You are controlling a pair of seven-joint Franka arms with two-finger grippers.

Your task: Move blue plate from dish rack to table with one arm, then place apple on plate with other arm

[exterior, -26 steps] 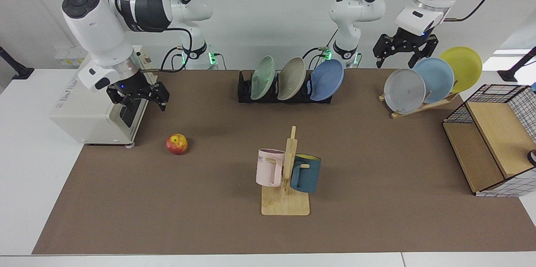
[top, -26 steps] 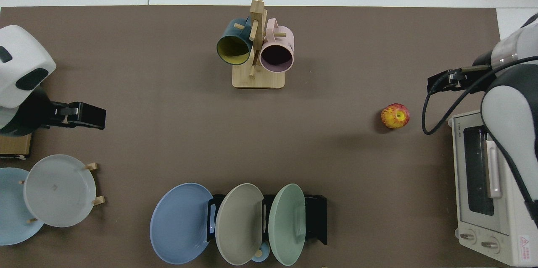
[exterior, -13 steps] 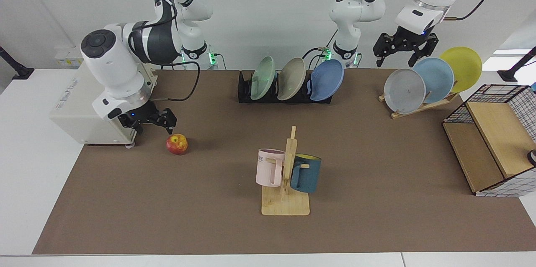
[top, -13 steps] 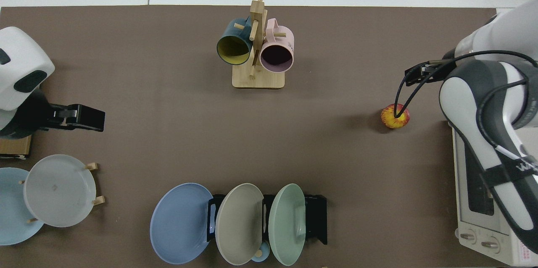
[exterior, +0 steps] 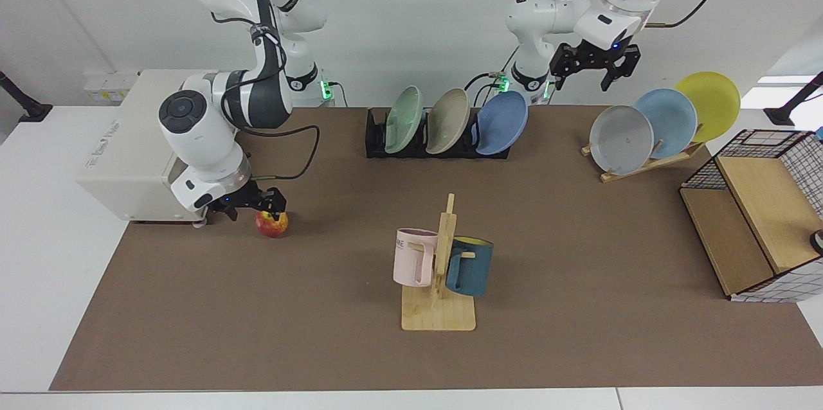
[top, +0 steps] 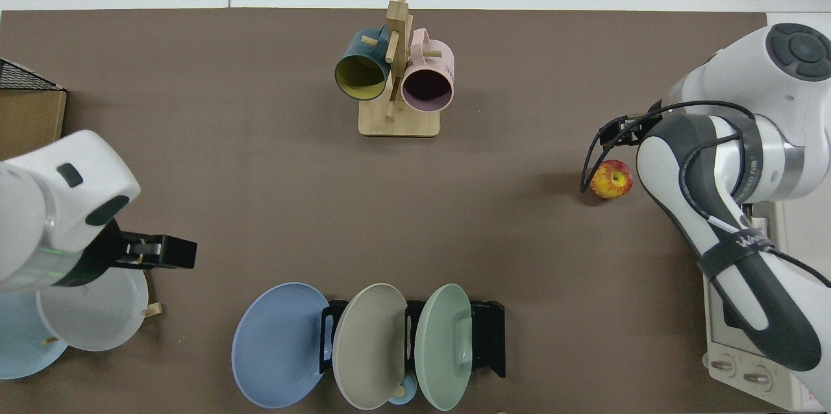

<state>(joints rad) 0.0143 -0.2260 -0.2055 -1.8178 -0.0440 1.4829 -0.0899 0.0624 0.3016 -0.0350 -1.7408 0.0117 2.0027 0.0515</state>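
The blue plate (exterior: 501, 122) leans in the end slot of the black dish rack (exterior: 376, 140), nearest the left arm; from above the blue plate (top: 279, 344) overhangs the dish rack (top: 488, 336). My left gripper (exterior: 591, 79) hangs open, high above the table (exterior: 578, 256), up and to the right of the plate in the facing view. The apple (exterior: 272, 223) rests on the table beside the toaster oven. My right gripper (exterior: 254, 209) is open, low and just behind the apple, its fingers close to the apple's top. In the top view the right arm only partly hides that gripper beside the apple (top: 610, 179).
A green plate (exterior: 404, 119) and a beige plate (exterior: 448, 121) share the black rack. A wooden rack (exterior: 643, 162) holds grey, sky-blue and yellow plates. A mug tree (exterior: 440, 262) stands mid-table, a toaster oven (exterior: 128, 153) and a wire shelf (exterior: 752, 217) at the ends.
My right gripper has come down from beside the toaster oven to the apple. My left gripper has shifted from over the wooden rack towards the black rack. Plates and apple have not moved.
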